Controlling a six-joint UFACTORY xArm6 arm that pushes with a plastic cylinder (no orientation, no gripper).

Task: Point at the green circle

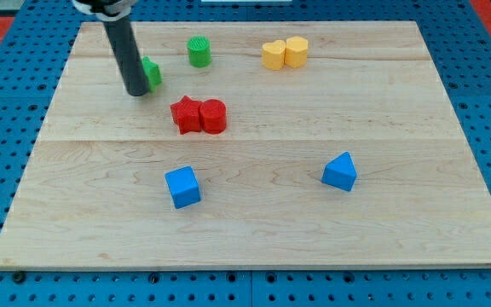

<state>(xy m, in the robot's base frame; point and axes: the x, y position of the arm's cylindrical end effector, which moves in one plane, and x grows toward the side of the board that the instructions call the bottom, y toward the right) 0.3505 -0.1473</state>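
Note:
The green circle, a short green cylinder, stands near the view's top, left of centre. My tip rests on the board to its lower left, apart from it. A second green block, partly hidden behind the rod so its shape is unclear, touches the rod's right side just above the tip.
A red star and a red cylinder touch each other below the green circle. Two yellow blocks sit together at the top. A blue cube and a blue triangular block lie lower on the wooden board.

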